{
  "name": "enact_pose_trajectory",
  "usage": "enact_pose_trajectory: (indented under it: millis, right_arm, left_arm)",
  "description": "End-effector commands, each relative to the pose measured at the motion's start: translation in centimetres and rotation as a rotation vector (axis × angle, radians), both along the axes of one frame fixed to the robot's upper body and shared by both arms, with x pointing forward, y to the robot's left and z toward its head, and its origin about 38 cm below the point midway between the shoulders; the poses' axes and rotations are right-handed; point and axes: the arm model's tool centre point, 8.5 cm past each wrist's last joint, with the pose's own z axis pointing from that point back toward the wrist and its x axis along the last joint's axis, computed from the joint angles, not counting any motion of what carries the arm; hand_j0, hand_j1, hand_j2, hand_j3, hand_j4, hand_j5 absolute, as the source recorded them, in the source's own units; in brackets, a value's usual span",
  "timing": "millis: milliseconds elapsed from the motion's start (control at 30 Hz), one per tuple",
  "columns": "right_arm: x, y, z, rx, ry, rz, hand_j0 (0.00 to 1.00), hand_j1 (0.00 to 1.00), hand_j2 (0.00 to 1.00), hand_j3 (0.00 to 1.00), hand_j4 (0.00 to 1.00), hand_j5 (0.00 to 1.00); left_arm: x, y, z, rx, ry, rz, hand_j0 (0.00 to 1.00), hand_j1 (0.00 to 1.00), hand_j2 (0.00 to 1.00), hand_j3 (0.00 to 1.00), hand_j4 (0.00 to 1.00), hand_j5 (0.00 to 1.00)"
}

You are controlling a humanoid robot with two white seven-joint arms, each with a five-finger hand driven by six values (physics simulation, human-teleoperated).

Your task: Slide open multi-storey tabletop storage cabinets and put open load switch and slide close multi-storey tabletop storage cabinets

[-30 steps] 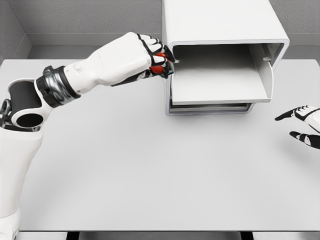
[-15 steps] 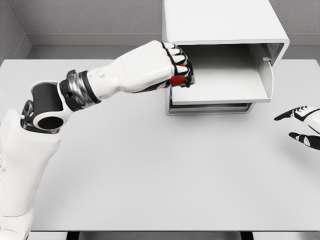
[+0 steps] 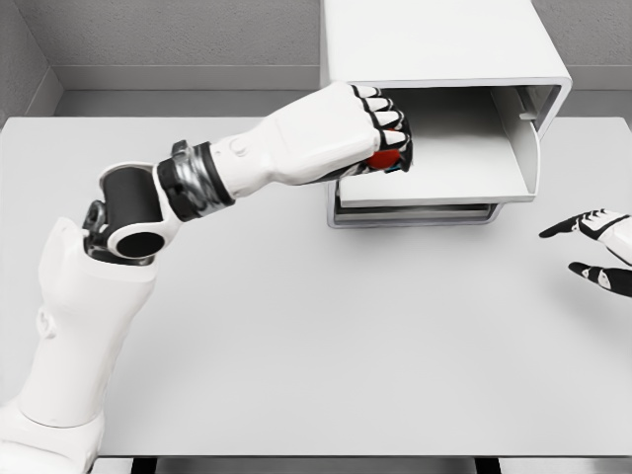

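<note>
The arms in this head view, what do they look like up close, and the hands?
Both are glossy white shells. The left arm has a black cylindrical elbow joint and a ribbed dark metallic wrist ring. The left hand has a white back and black-and-white segmented fingers. The right hand shows the same white and black pattern.

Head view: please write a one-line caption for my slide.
Left robot hand carries a red object into the open drawer of a white tabletop cabinet.

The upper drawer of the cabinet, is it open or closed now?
Open. The upper drawer sticks out from the cabinet, its floor visible, and the left hand holds a red object over it.
</note>
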Motion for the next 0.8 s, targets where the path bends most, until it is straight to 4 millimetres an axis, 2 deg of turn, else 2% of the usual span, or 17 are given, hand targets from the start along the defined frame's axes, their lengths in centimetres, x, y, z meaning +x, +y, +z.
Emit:
enact_pose_trajectory:
  millis: [0, 500, 767]
  right_arm:
    - [0.0, 0.1, 0.1, 0.008, 0.000, 0.000, 0.69, 0.69, 0.69, 0.69, 0.69, 0.69]
    - [-0.1, 0.4, -0.5, 0.031, 0.000, -0.003, 0.69, 0.69, 0.69, 0.69, 0.69, 0.69]
    - [-0.1, 0.4, -0.4, 0.033, -0.003, -0.003, 0.70, 0.70, 0.70, 0.70, 0.70, 0.70]
  left_arm:
    - [0.3, -0.7, -0.6, -0.001, 0.024, -0.004, 0.43, 0.43, 0.43, 0.43, 0.43, 0.43]
    - [0.5, -4.3, -1.9, 0.032, 0.047, -0.016, 0.44, 0.44, 0.44, 0.44, 0.44, 0.44]
    - [1.6, -4.8, -2.8, 0.083, 0.060, 0.005, 0.44, 0.44, 0.44, 0.44, 0.44, 0.44]
